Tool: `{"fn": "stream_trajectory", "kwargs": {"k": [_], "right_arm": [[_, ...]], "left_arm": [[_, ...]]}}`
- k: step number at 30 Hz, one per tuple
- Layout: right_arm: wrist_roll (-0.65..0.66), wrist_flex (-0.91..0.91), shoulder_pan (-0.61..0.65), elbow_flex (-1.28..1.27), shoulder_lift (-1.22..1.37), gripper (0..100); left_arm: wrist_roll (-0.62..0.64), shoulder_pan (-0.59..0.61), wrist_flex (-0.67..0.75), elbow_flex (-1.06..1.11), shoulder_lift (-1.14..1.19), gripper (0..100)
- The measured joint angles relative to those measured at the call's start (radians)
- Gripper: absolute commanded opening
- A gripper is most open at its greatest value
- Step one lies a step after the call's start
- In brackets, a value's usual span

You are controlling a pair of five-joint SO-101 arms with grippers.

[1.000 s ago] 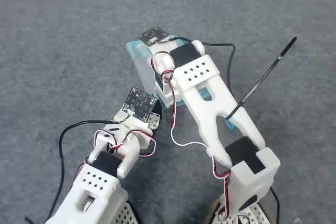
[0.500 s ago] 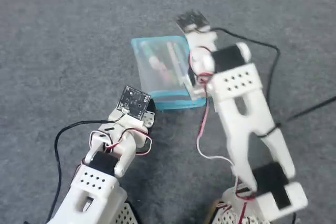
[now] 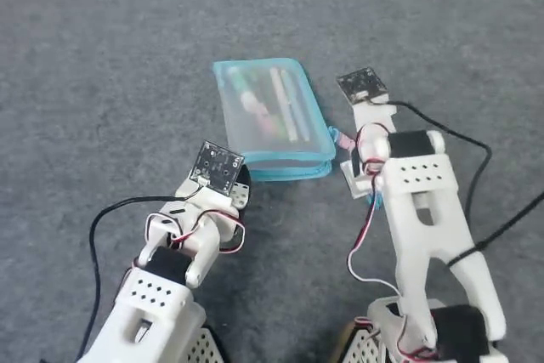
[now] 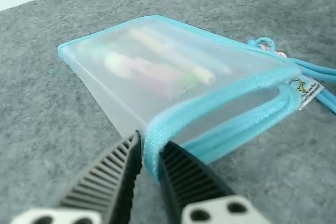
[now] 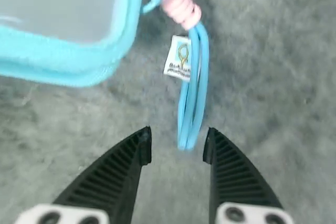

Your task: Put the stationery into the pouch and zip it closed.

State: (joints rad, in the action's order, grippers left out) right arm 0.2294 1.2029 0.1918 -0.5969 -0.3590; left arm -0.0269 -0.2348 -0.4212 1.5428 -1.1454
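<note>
The translucent blue-trimmed pouch (image 3: 270, 121) lies on the grey carpet (image 3: 102, 82) with its open end held up, just toward 12 o'clock of centre, with pens and other stationery (image 3: 274, 101) inside. It looks light, limp and slick-walled, best held by its stitched rim. The left gripper (image 4: 149, 148) is clamped on that rim at the pouch's 7 o'clock corner. At 4 o'clock the right gripper (image 5: 177, 137) stands spread and empty — the blue cord loop (image 5: 191, 103) and pink bead (image 5: 181, 6) just ahead, the floppy cord the likeliest snag.
</note>
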Motion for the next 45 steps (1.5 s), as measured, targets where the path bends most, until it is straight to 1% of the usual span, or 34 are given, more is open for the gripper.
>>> {"fn": "stream_trajectory", "kwargs": {"k": [6, 11, 17, 28, 32, 36, 41, 45], "right_arm": [[0.011, -0.267, 0.009, -0.107, 0.000, 16.9], [0.054, -0.511, 0.051, -0.222, 0.000, 16.9], [0.057, -0.773, 0.089, -0.402, 0.000, 16.8], [0.057, -1.122, 0.091, -0.554, 0.000, 16.6], [0.057, -1.211, 0.100, -0.571, 0.014, 16.8], [0.063, -1.292, 0.114, -0.563, 0.126, 16.6], [0.161, -1.321, 0.118, -0.462, 0.316, 16.6], [0.201, -1.324, 0.121, -0.377, 0.420, 16.5]], "left_arm": [[0.000, 0.000, 0.000, 0.000, 0.000, 1], [0.000, 0.000, 0.000, 0.000, 0.000, 1], [0.000, 0.005, 0.000, 0.000, 0.000, 1], [0.005, 0.006, 0.000, 0.000, 0.000, 1], [0.000, 0.006, 0.000, 0.000, 0.000, 1], [-0.002, 0.006, 0.000, 0.000, 0.000, 1], [-0.008, 0.006, 0.000, 0.000, 0.000, 1], [-0.008, 0.006, 0.000, 0.000, 0.000, 1]]}}
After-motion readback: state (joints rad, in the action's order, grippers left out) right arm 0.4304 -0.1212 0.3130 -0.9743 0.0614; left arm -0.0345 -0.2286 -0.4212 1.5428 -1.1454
